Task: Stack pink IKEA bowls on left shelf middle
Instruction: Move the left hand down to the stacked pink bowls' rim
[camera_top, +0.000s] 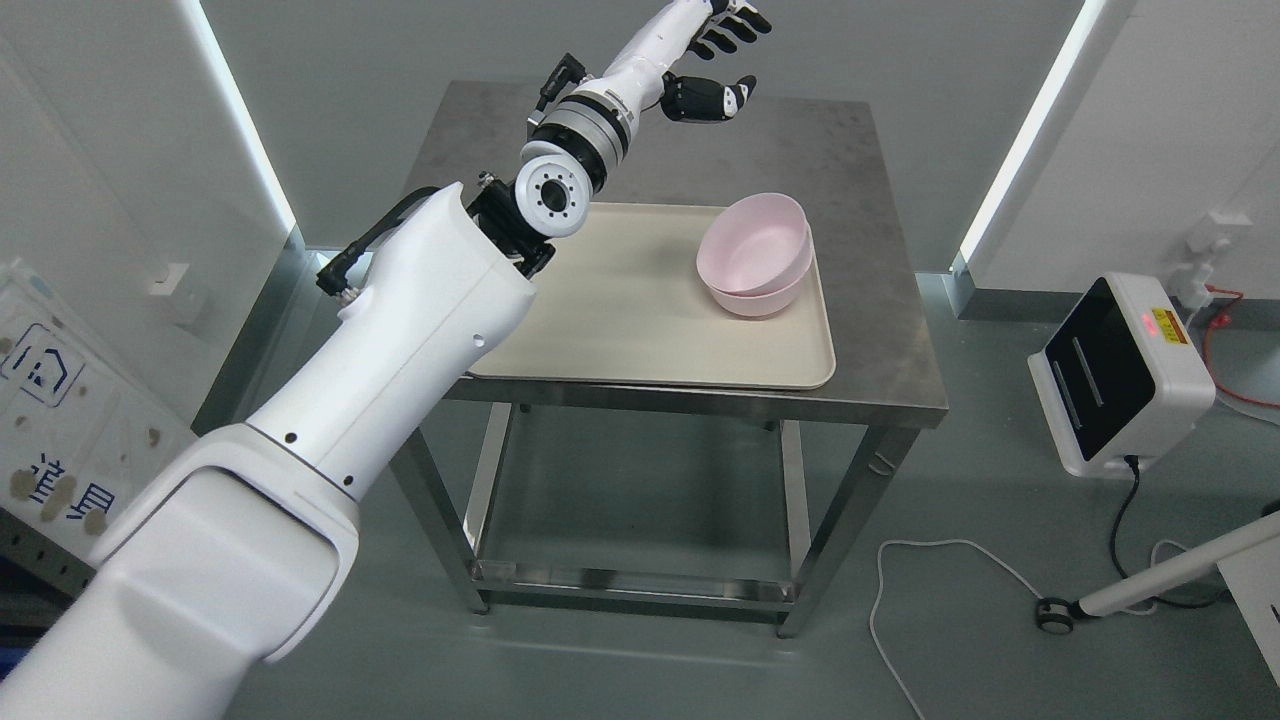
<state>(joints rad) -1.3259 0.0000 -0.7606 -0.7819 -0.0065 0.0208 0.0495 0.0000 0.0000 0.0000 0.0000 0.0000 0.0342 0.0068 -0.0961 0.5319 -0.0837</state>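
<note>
Reaching across the metal table from the picture's seven o'clock corner, the left arm is ending in a left hand that is hovering near twelve o'clock, its dark fingers spread and holding nothing. Two pink bowls, one nested in the other, are sitting on the beige tray, toward its upper right corner. From the fingers the bowls are lying at about six o'clock and lower (well apart, with bare tabletop between). Being round, they are offering no long axis to line up with. Only this arm is showing, so it looks the likelier one to take them; no shelf is showing.
</note>
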